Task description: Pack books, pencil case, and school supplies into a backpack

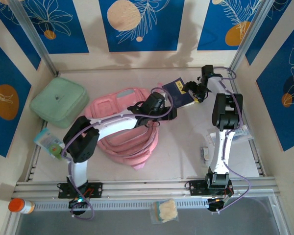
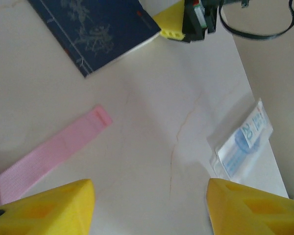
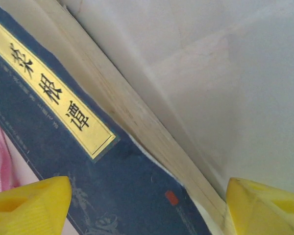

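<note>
I am looking down through the right end effector [image 3: 149, 191]. It is hovering released, its yellow fingers [image 3: 29, 208] spread wide with nothing pinched between them. The navy book [image 3: 88, 161] is lying directly beneath it. The gold title label [image 3: 54, 95] is facing up toward the left-finger side, and the cream page edges [image 3: 137, 122] are running diagonally toward the right finger. Bare counter [image 3: 225, 73] is showing past those edges.

The left end effector [image 2: 150, 191] is hanging released too, holding nothing over bare counter. A pink strap [image 2: 59, 147] is lying ahead of its left finger, a clear plastic packet [image 2: 242, 144] just ahead of its right finger, and the same book well ahead of it. From above, the pink backpack [image 1: 122, 127] is lying under the left arm, behind that end effector. I cannot tell whether the book is touching it.

I am reading this step as picking up the book for packing. To do it well, I am planning to tip the right end effector so one finger slides under the page edge and the other comes down on the cover. I am aiming for the middle of the long side so the thin book is not drooping or fanning open. The left end effector seems best used holding the backpack's mouth open, clear of the strap.
</note>
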Available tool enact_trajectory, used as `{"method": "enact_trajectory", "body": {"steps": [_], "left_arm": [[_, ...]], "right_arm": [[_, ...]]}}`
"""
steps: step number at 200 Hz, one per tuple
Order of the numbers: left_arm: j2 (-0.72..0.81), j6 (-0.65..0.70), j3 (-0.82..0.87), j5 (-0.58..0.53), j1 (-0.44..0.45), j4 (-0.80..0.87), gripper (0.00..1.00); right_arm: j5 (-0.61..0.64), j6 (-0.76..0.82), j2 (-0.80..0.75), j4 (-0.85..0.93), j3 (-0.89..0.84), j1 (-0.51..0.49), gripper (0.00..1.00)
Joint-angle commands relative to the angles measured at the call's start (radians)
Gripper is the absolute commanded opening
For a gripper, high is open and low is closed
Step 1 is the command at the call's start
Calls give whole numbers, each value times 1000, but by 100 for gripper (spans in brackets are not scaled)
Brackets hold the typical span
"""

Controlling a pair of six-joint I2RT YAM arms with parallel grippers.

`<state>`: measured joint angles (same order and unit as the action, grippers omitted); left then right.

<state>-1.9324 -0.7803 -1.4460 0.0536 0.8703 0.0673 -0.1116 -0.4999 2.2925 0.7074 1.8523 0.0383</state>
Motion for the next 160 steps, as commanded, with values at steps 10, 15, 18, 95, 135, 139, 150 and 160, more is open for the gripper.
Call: {"method": "enact_trajectory", "body": {"steps": [10, 15, 18, 95, 135, 139, 150, 160], "left_arm": [[-100, -19, -119, -56, -33, 39, 63], [-120, -23, -143, -70, -41, 56, 63], [-130, -23, -153, -74, -45, 62, 63], [-372, -33, -370, -103, -138, 77, 61], [-465, -10, -472, -92, -153, 127, 57], [-473, -6, -479, -87, -153, 129, 57], [-491, -5, -489, -58, -155, 129, 55], [-507, -10, -503, -44, -154, 150, 54]], "right_arm": [[-45, 41, -7, 81, 9, -33, 82], [-41, 38, -19, 81, -4, -40, 82], [-40, 35, -28, 79, -14, -44, 82], [-67, 4, -184, -69, -243, -39, 71], [-95, 34, -117, -63, -190, -43, 64], [-95, 36, -112, -62, -186, -47, 64], [-97, 36, -100, -63, -180, -55, 64], [-105, 37, -90, -64, -176, -61, 64]]}}
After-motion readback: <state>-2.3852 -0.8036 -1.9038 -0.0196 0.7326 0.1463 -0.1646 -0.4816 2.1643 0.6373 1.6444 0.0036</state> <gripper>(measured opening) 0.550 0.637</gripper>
